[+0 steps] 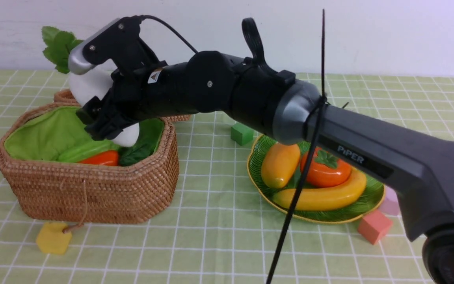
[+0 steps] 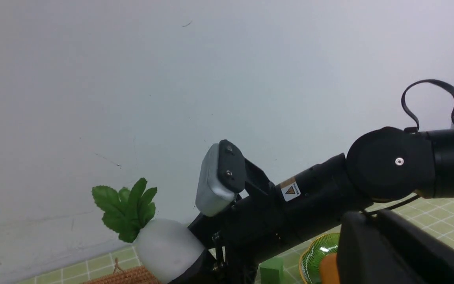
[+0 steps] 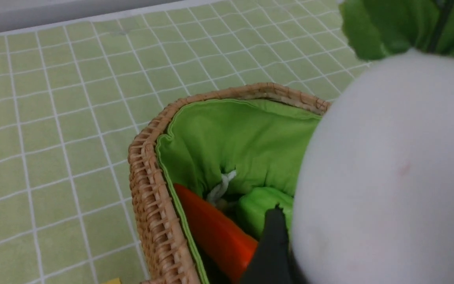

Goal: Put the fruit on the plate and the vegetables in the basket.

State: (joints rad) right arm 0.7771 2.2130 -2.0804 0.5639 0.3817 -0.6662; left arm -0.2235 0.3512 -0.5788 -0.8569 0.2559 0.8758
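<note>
While the right gripper (image 1: pixel 105 118) hangs over the basket (image 1: pixel 93 185), its fingers sit around the fat white radish (image 1: pixel 89 85). I cannot tell if they are squeezing it or letting go. The radish leans, with its leaves up at 11 o'clock and its tip down at 5 o'clock, just above the carrot (image 1: pixel 101 157). The basket is at 6 o'clock from the fingers. The right arm stretches across from 4 o'clock. The left gripper is pinched shut and far away.
</note>
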